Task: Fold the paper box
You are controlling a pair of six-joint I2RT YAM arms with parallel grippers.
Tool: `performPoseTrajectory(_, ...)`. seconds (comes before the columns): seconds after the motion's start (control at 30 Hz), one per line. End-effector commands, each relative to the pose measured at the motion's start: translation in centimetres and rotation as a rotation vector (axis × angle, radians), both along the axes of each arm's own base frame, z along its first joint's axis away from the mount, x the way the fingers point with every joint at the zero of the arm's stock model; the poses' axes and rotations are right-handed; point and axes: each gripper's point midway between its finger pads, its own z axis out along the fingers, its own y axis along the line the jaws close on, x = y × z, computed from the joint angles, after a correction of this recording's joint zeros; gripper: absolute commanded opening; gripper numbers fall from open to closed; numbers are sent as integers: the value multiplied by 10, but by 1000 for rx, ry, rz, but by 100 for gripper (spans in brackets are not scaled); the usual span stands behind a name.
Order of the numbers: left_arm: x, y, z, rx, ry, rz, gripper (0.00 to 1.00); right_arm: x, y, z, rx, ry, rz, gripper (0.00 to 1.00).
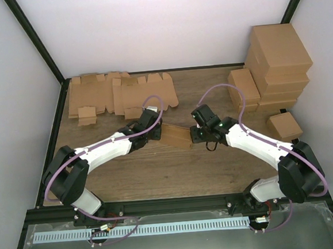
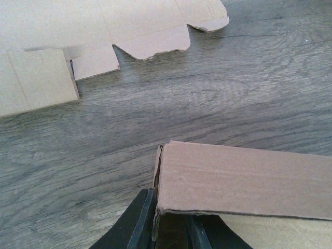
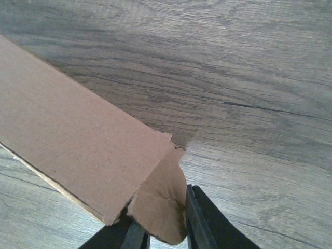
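Note:
The paper box [image 1: 176,136] is a partly folded brown oblong piece, held over the middle of the wooden table between both arms. My left gripper [image 1: 155,133] is at its left end. In the left wrist view the box [image 2: 244,179] has its end wall between the dark fingers, which stand apart, so the left gripper [image 2: 171,231] is partly open around it. My right gripper [image 1: 197,135] is at the right end. In the right wrist view the box [image 3: 72,135] ends in a rounded end flap [image 3: 161,205], which fills the gap of the right gripper [image 3: 163,233] and touches both fingers.
Flat cardboard blanks [image 1: 118,93] lie at the back left, also seen in the left wrist view as blanks [image 2: 78,31]. Finished boxes [image 1: 277,64] are stacked at the back right, with one small box [image 1: 285,125] nearer the right arm. White walls enclose the table.

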Motion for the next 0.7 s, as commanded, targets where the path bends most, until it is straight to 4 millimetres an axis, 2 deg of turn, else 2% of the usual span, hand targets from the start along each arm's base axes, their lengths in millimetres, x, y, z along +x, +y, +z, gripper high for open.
performPoseTrajectory(0.0,-20,8,-30,79,116,-29,17,6,2,7,3,-36,13,14)
performPoseTrajectory(0.13,-20,8,-31,78,117,-28,17,3,7,16,55,-17,0,1)
performPoseTrajectory(0.27,-20,7,-33,77,121,-26,18,1,9,19,92,41,-57,1)
performPoseTrajectory(0.5,-20,7,-34,74,117,-23,18,1,25,25,237,130,-100,1)
performPoseTrajectory(0.67,-20,6,-35,74,118,-23,18,1,28,18,250,205,-167,1)
